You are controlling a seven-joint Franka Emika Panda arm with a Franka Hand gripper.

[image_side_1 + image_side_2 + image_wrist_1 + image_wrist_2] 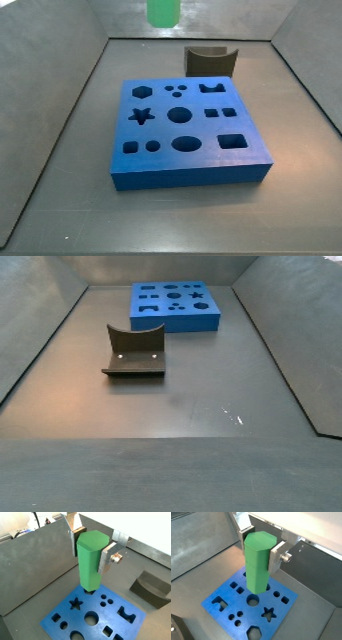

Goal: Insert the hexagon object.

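Observation:
My gripper (pixel 90 552) is shut on the hexagon object (pixel 90 567), a bright green peg held upright between the silver fingers (pixel 107 558). It also shows in the other wrist view (pixel 258 562), with the gripper (pixel 260 551) around its upper part. The peg hangs above the blue block (pixel 63 614) without touching it. The block's hexagon hole (pixel 254 633) lies beside the star hole (pixel 269 613). In a side view only the peg's lower end (pixel 162 12) shows, high above the block (pixel 187 165) and its hexagon hole (pixel 142 90). The gripper itself is out of view in both side views.
A dark grey curved piece (pixel 211 60) stands behind the block and shows in another side view (pixel 134 351) and a wrist view (pixel 152 587). Grey walls (pixel 54 110) enclose the floor. The block (pixel 174 306) sits near the far wall.

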